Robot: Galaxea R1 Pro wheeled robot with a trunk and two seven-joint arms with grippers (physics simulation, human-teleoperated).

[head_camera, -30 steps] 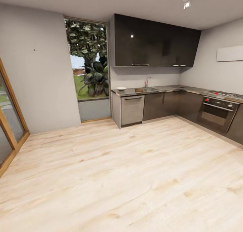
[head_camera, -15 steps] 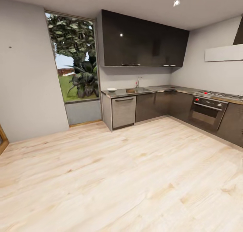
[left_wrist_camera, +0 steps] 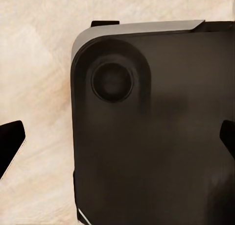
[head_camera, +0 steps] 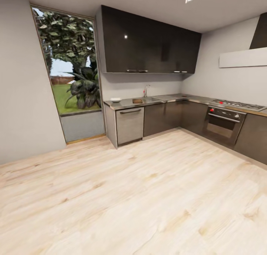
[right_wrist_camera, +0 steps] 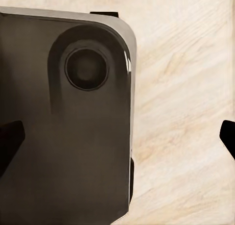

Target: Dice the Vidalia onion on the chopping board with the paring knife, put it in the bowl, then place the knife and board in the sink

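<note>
While the robot stands well back on the pale wood floor (head_camera: 141,195), the head view takes in the L-shaped kitchen across open boards. On the far worktop (head_camera: 124,103) sit the white bowl (head_camera: 115,99) and, just beside it, the brown chopping board (head_camera: 137,100), with the chrome tap (head_camera: 146,90) marking the sink (head_camera: 152,98) next along. The onion and paring knife are too small to make out. Nothing stands on the floor ahead; the oven run (head_camera: 222,123) closes off one side and the window wall (head_camera: 70,80) the other.

In the left wrist view, the left gripper (left_wrist_camera: 117,141) points down at the robot's dark base (left_wrist_camera: 156,127) and the floor, its fingertips (left_wrist_camera: 11,139) spread to the frame's edges with nothing between them.

The right wrist view shows the same for the right gripper (right_wrist_camera: 117,139): jaws wide apart and empty, the base (right_wrist_camera: 63,117) directly beneath.

The step in hand looks to be the approach. It should go best squared to the sink cabinet front, stopping short of the worktop edge, with both arms kept tucked until the basin lies within reach of the jaws.
</note>
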